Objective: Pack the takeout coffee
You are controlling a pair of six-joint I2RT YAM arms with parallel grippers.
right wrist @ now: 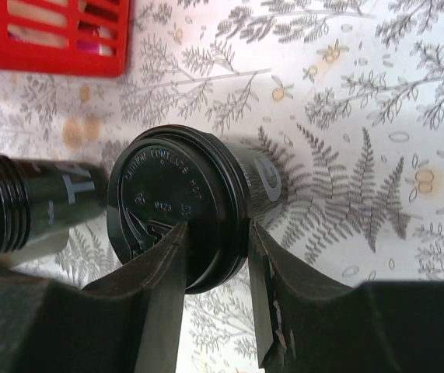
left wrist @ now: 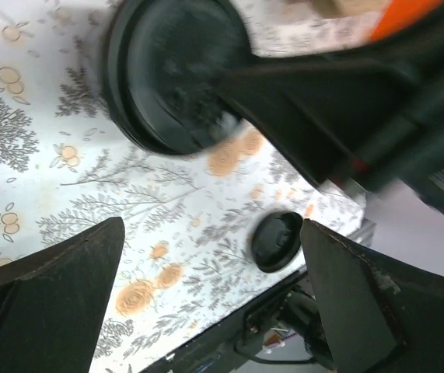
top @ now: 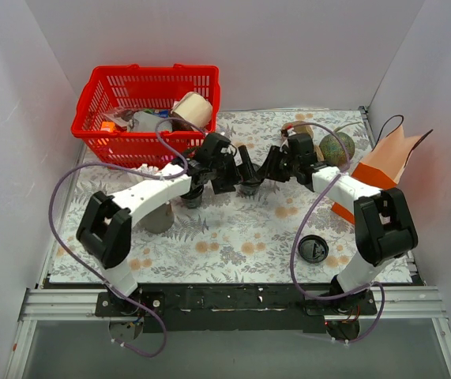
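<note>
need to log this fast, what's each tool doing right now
left tool: open, holding nothing
right tool: opening at the rim of the lidded black cup

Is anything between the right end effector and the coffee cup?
Nothing visible. The right end effector sits at the lidded top of the coffee cup; the open black container lies beside it, not between.

A lab test cell: plain white walls (top: 249, 47) box in a floral-clothed table (top: 241, 237).
</note>
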